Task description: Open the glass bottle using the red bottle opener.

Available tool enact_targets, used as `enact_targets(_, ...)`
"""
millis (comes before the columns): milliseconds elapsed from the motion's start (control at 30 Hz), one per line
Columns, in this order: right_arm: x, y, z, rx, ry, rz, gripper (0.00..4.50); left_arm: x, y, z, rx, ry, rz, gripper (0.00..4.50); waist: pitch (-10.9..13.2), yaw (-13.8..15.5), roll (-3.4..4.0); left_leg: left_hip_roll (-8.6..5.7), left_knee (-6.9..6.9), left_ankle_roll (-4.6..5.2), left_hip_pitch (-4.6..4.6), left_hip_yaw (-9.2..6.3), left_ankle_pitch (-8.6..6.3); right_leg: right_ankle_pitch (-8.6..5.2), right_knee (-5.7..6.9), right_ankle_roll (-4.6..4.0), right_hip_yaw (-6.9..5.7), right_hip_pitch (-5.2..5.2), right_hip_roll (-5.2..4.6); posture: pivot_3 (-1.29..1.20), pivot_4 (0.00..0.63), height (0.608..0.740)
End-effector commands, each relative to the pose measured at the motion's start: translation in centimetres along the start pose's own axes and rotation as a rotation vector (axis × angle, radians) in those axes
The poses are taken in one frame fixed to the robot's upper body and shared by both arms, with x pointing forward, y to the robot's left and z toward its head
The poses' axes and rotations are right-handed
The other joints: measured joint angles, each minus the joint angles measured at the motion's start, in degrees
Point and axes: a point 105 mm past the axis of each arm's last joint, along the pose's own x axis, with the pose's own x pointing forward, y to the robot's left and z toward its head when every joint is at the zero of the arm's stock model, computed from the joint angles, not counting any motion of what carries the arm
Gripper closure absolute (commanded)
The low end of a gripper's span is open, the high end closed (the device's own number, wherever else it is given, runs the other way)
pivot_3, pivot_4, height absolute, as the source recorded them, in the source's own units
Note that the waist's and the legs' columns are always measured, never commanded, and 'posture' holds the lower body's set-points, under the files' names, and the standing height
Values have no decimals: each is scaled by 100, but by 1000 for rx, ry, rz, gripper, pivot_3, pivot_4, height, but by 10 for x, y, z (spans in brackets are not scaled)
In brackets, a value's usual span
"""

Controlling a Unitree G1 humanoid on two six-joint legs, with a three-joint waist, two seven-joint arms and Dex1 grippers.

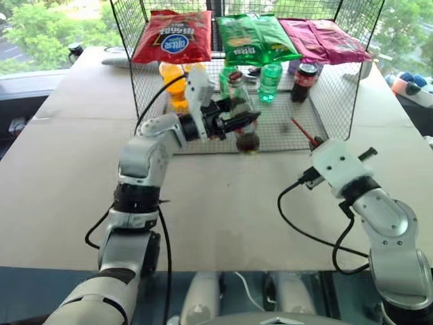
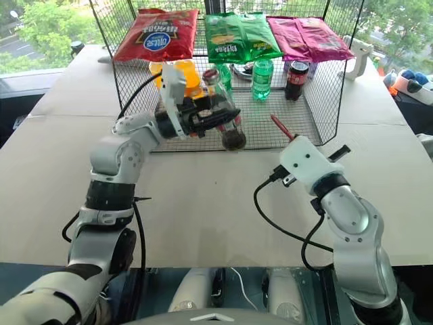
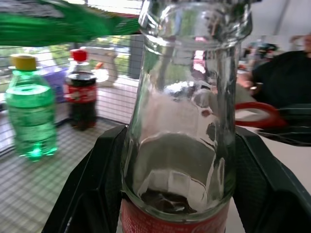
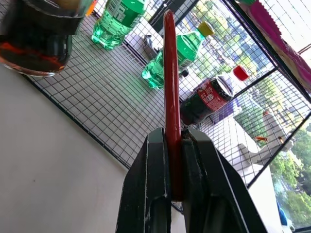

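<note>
My left gripper (image 1: 243,122) is shut on the glass bottle (image 1: 247,139) and holds it tilted in the air over the front edge of the wire rack. Between the black fingers (image 3: 90,187) the clear neck of the glass bottle (image 3: 184,121) rises, with dark cola and a red label band below. To the right, over the table, my right gripper (image 1: 315,143) is shut on the red bottle opener (image 1: 303,131). The red bottle opener (image 4: 169,73) sticks out edge-on from that gripper toward the rack. The bottle's base (image 4: 36,41) lies a short way to the opener's left.
A black wire rack (image 1: 325,108) stands at the table's back, with red, green and magenta chip bags (image 1: 172,37) on top. Inside it are green plastic bottles (image 1: 270,81), a red-capped cola bottle (image 1: 304,81) and two orange bottles (image 1: 177,84). A person in dark clothes (image 3: 284,73) is beyond the table.
</note>
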Motion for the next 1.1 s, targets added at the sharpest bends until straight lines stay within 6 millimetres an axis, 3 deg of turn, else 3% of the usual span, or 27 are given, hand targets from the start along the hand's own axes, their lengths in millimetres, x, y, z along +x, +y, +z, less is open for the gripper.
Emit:
enact_targets(33, -15, -12, 8, -21, -34, -55, 4500, -2, -19, 7, 69, -20, -89, 2161, 0, -2, 1, 1, 4, 1, 1, 0, 0, 0, 3, 0, 0, 1, 0, 0, 150, 740)
enact_targets(300, -23, -9, 6, -9, -25, -64, 4500, -8, -23, -41, 91, 111, -151, 2161, -1, 8, 2, 10, 29, 24, 16, -3, -13, -20, 23, -9, 1, 15, 4, 0, 150, 740)
enact_targets(667, -27, 0, 0, -6, -16, -48, 4500, -16, -29, -74, 143, 173, -192, 2161, -5, 6, 4, 9, 26, 26, 16, -1, -15, -16, 19, -18, 3, 15, 3, 0, 150, 740)
enact_targets(733, -28, 1, -1, -5, -14, -41, 4500, -16, -29, -75, 150, 176, -195, 1138, -6, 5, 5, 10, 26, 27, 18, -3, -15, -21, 20, -10, 3, 16, 3, 0, 150, 740)
enact_targets(833, -27, 1, -1, -5, -15, -37, 4500, -15, -25, -66, 166, 145, -171, 76, -6, 5, 5, 12, 26, 27, 17, -10, -15, -21, 20, -9, 3, 14, 3, 0, 150, 740)
enact_targets(1100, -25, 2, -2, -3, -19, -32, 4500, -12, -23, -38, 192, 70, -153, 76, -6, 9, 5, 11, 26, 29, 13, -28, -16, -21, 19, -11, 3, 14, 3, 0, 150, 740)
